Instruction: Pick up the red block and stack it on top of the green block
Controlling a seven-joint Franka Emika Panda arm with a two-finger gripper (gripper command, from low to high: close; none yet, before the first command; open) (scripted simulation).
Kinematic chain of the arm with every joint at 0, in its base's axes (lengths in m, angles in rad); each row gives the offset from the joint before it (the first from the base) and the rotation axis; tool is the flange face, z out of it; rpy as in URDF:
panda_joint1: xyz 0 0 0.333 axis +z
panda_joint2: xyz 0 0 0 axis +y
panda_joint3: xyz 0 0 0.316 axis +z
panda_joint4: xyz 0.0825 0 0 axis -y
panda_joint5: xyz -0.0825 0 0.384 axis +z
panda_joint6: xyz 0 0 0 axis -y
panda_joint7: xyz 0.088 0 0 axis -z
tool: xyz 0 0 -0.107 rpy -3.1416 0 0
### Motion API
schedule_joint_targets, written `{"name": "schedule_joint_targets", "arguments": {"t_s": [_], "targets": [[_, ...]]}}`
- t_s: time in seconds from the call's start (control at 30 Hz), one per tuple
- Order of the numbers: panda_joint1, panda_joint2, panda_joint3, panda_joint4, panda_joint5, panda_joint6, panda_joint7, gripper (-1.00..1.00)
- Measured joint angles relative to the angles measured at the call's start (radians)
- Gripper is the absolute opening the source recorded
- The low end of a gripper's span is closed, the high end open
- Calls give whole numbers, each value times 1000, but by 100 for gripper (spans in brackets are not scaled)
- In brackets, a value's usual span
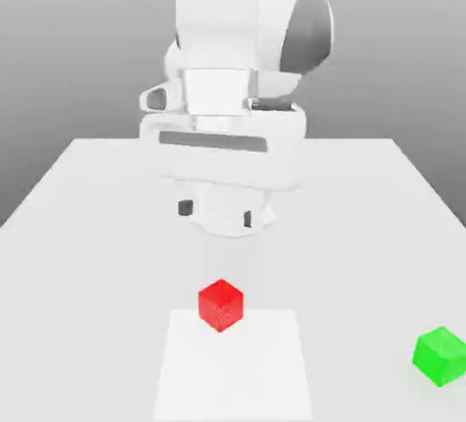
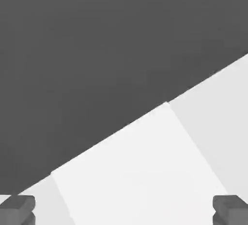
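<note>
Red block (image 1: 221,305) is sitting on the table (image 1: 82,202), on the far edge of a paler square patch (image 1: 232,366), toward the exterior view's middle. Green block (image 1: 441,356) is resting well apart from it, out by the exterior view's right edge, on plain table. Gripper (image 2: 124,210) is hanging above and behind the red block, touching nothing; its fingertips (image 2: 17,208) are showing at opposite sides of the hand view, spread wide and empty, with pale patch and table edge between them. Nothing lifted yet; reach is the step in hand, by my reading. Risks: coming down off-centre, a finger is likely nudging the cube aside; the long carry to green is inviting a skewed, toppling placement.
</note>
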Motion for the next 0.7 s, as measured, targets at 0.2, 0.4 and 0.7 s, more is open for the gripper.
{"name": "schedule_joint_targets", "arguments": {"t_s": [0.2, 0.4, 0.7], "targets": [[-9, 322, 10, -67, 28, 251, 100, 0], [72, 455, -94, -54, -55, 370, 163, -100], [39, 351, -36, -65, 28, 277, 103, -100]]}}
